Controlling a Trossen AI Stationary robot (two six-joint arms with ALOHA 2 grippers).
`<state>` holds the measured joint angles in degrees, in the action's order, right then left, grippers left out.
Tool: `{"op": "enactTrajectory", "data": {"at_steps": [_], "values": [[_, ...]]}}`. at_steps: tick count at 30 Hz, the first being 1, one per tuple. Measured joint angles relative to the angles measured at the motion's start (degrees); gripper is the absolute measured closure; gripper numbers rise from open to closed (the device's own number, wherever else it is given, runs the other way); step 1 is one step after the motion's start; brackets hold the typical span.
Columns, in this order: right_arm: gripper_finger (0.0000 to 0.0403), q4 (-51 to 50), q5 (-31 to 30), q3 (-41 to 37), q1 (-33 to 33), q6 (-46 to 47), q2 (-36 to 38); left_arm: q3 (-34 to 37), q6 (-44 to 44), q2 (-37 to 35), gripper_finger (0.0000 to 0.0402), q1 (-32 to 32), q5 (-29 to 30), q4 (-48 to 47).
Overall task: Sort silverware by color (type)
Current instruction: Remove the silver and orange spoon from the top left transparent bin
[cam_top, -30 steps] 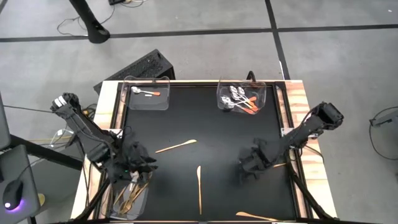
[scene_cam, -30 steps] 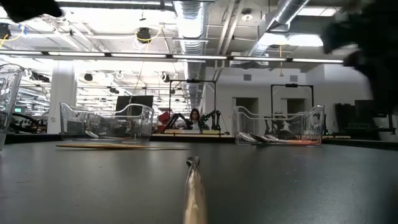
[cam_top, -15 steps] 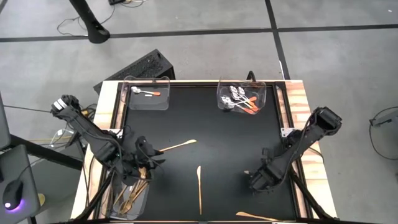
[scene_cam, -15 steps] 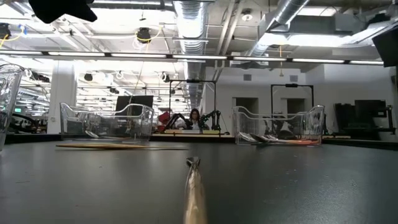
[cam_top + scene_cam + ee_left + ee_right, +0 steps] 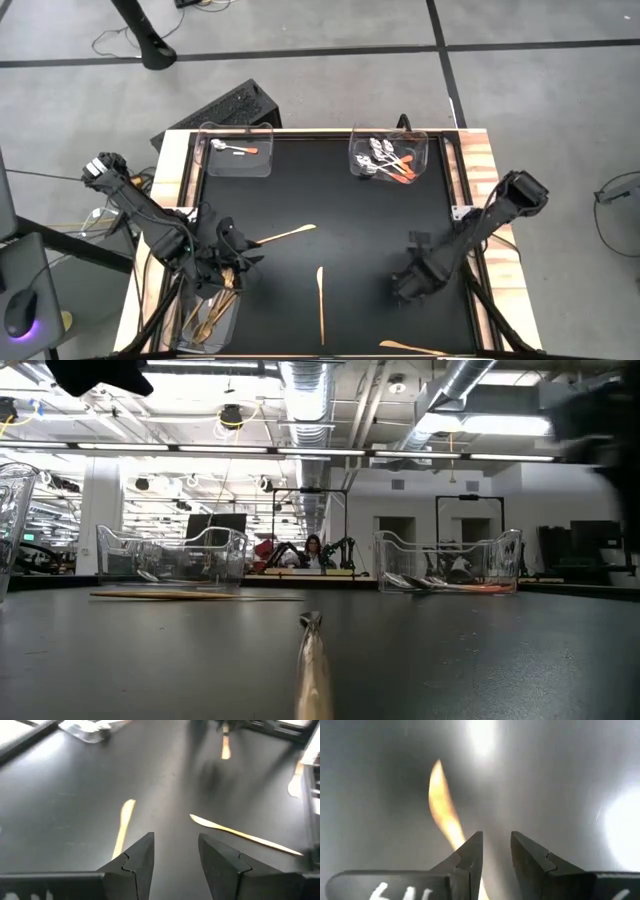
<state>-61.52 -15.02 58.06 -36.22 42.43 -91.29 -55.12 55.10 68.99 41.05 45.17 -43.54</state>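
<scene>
Silverware lies in several places on the black table [image 5: 340,210]. One slim gold knife [image 5: 320,298] lies lengthwise at the centre front, a second [image 5: 283,236] lies slanted just left of centre, and a third [image 5: 412,348] rests at the front edge toward the right. Gold forks [image 5: 208,315] fill a clear tray [image 5: 186,328] at the front left corner. Silver-headed spoons with orange-red handles [image 5: 388,162] are heaped in a clear tray [image 5: 356,148] at the far right; a single spoon [image 5: 232,148] sits in the far left tray [image 5: 265,160].

The matte, smooth table surface between the two far trays is unobstructed; wooden strips border the left and right edges.

The left hand [image 5: 228,256] hangs over the forks' tray near the left edge, its dark wedge-shaped fingers [image 5: 137,862] parted and empty. The right hand [image 5: 408,285] hangs low near the front right, fingers [image 5: 470,855] narrowly parted, nothing gripped, with a gold utensil [image 5: 445,810] just beyond them.
</scene>
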Motion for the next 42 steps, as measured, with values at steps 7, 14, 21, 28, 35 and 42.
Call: {"op": "enactTrajectory", "data": {"at_steps": [7, 14, 21, 28, 35, 42], "values": [[0.028, 17.8, -7.28, 0.0, 12.57, -15.89, 0.0, -0.04, -0.7, -1.25, 0.0264, -5.21, -1.83, -3.34], [0.028, 41.89, -17.98, 0.0, 22.93, -31.1, 0.0, -0.06, -4.9, -1.23, 0.0269, -9.32, -2.26, -7.08], [0.028, 62.44, -8.78, 0.05, 34.03, -42.11, -0.95, -0.06, -13.33, -1.23, 0.0269, -24.17, -3.83, -10.52], [0.028, 62.94, -4.4, 0.04, 40.81, -38.68, -0.98, -0.06, -29.15, -2.65, 0.0269, -50.26, -8.42, -8.05], [0.028, 62.83, -4.4, 0.04, 42.09, -39.74, -0.98, -0.1, -41.0, -0.52, 0.0269, -82.57, -32.79, 7.65], [0.028, 61.28, -4.4, -0.01, 42.39, -45.25, -0.98, -0.06, -46.48, 9.16, 0.0269, -97.21, -39.56, 7.08]]}}
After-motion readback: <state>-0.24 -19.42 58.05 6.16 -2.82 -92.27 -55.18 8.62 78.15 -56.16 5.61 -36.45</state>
